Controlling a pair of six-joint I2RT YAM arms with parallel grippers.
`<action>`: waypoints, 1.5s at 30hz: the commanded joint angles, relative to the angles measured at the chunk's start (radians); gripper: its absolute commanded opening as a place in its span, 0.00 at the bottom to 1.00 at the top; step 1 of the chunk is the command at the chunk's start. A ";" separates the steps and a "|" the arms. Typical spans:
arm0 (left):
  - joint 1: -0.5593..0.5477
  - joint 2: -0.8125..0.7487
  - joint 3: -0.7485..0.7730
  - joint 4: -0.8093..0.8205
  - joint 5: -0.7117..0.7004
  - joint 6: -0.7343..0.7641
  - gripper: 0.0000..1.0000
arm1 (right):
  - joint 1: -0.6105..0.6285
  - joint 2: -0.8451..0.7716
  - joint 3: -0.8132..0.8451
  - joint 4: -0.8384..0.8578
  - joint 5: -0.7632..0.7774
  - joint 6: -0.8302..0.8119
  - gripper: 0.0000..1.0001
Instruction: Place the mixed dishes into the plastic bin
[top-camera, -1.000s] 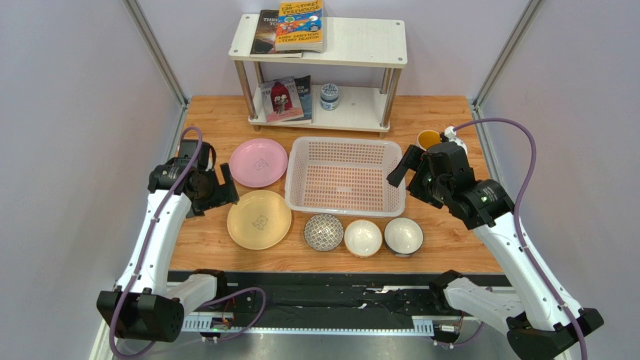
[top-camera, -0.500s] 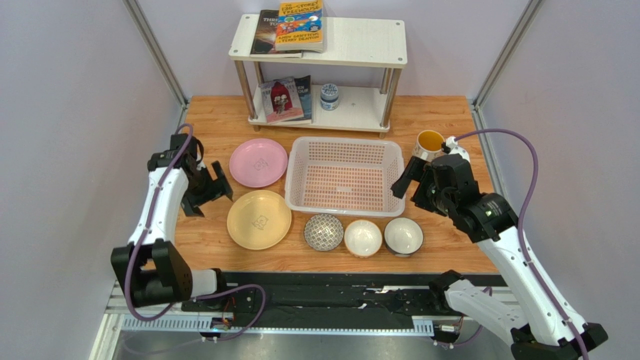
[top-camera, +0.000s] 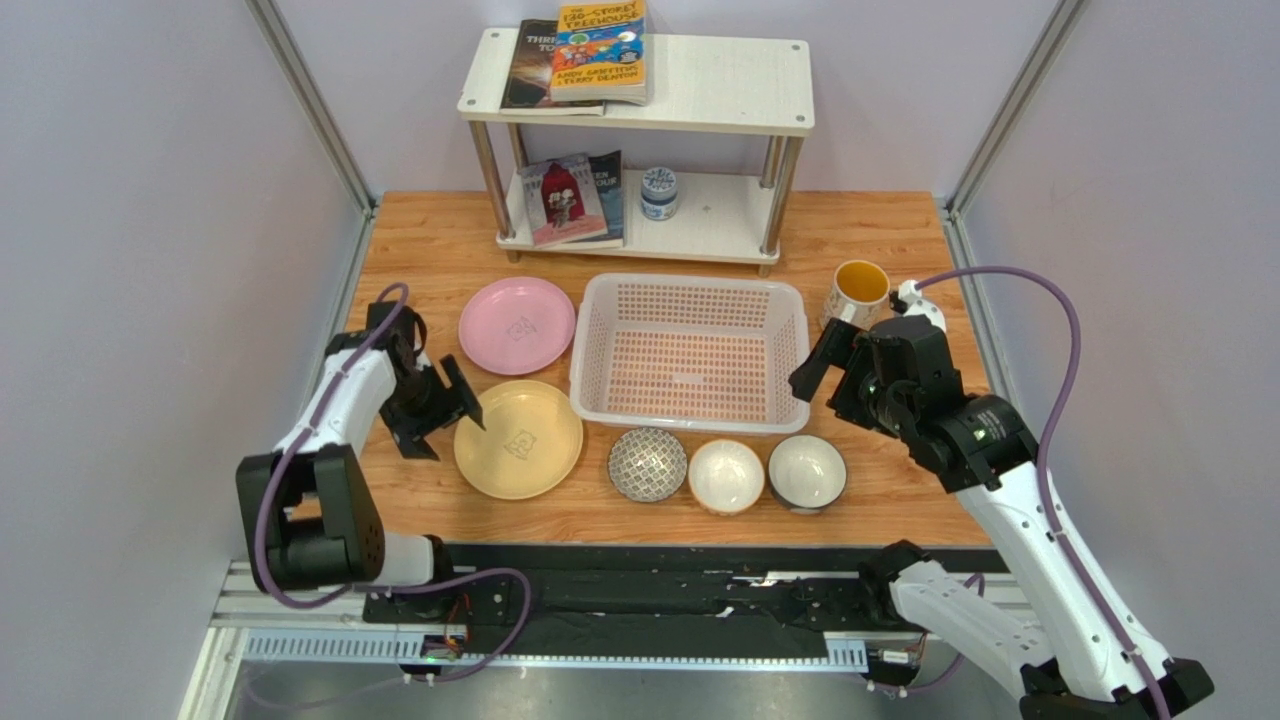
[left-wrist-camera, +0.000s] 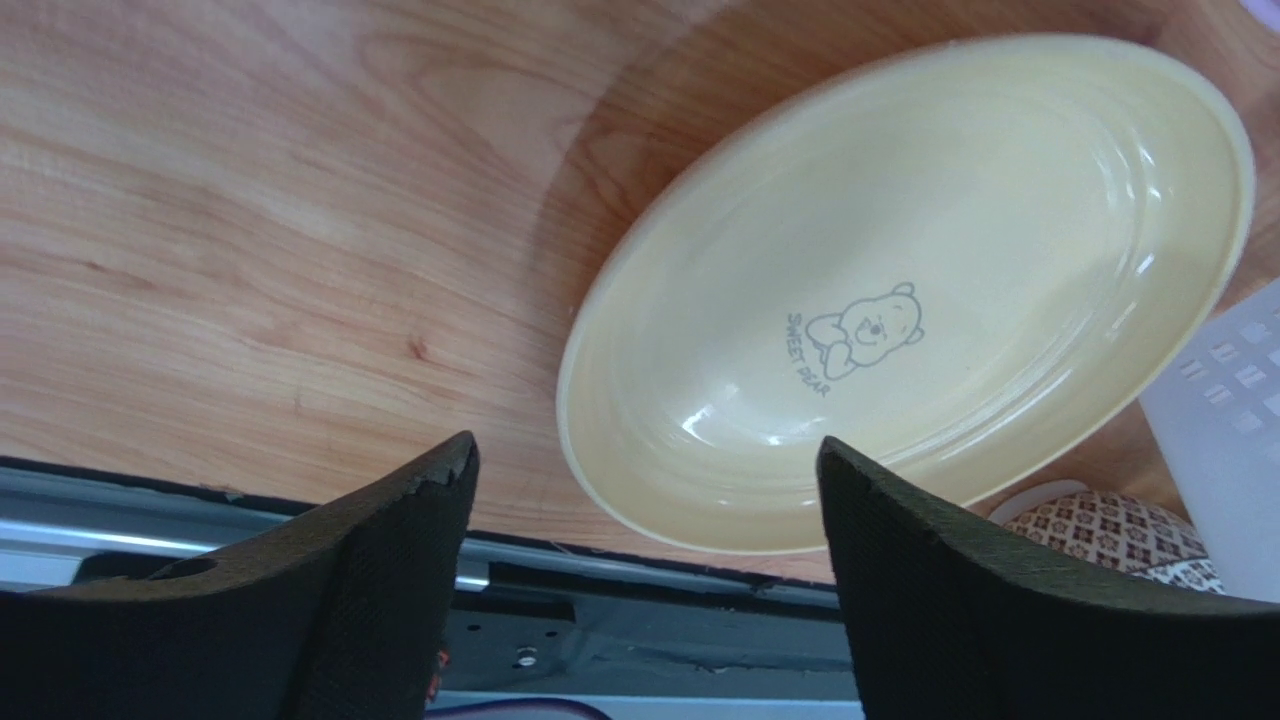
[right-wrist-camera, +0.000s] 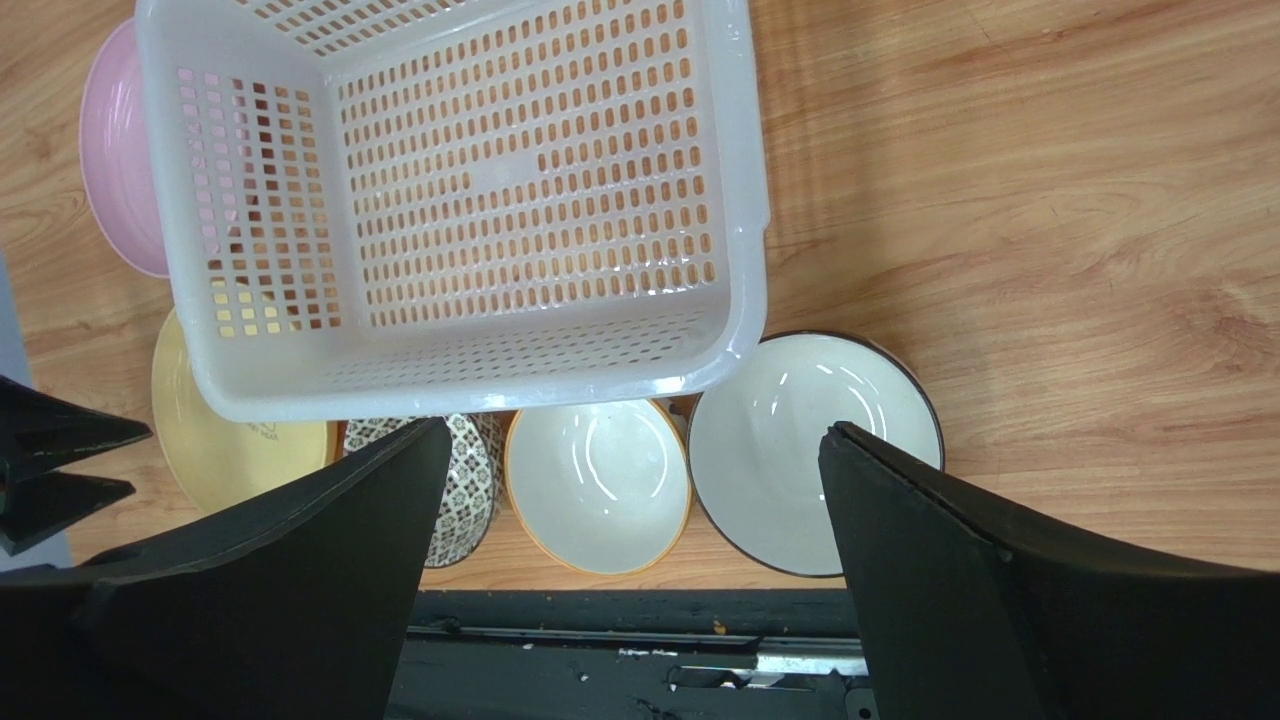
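The white plastic bin (top-camera: 595, 353) (right-wrist-camera: 511, 180) stands mid-table with nothing in it. Left of it lie a pink plate (top-camera: 517, 326) (right-wrist-camera: 113, 180) and a pale yellow plate (top-camera: 519, 438) (left-wrist-camera: 917, 285). Along the front sit a grey patterned bowl (top-camera: 648, 464) (right-wrist-camera: 469, 480) and two white bowls (top-camera: 726, 474) (top-camera: 807, 471). A mug with a yellow inside (top-camera: 860, 290) stands right of the bin. My left gripper (top-camera: 436, 408) (left-wrist-camera: 643, 446) is open at the yellow plate's left rim, holding nothing. My right gripper (top-camera: 827, 360) (right-wrist-camera: 634, 431) hangs open above the bin's right front corner and the white bowls (right-wrist-camera: 598, 483) (right-wrist-camera: 812, 450).
A white two-tier shelf (top-camera: 721, 83) at the back holds books (top-camera: 598, 53) and a small blue-white jar (top-camera: 657, 192). A black rail (top-camera: 631, 578) runs along the table's near edge. Grey walls close in the left and right sides.
My left gripper has turned and come straight down to the yellow plate's left edge, its jaws a touch narrower. My right gripper drifted slightly nearer, uncovering the mug.
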 joint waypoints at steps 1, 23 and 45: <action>0.010 0.134 0.053 0.059 -0.022 0.041 0.81 | -0.006 0.007 0.030 0.054 -0.016 -0.012 1.00; 0.019 0.192 0.064 0.026 0.081 0.066 0.00 | -0.012 0.037 0.030 0.106 -0.010 -0.003 1.00; 0.101 -0.318 0.249 -0.429 -0.030 0.068 0.00 | -0.011 0.155 0.036 0.141 -0.209 0.002 0.99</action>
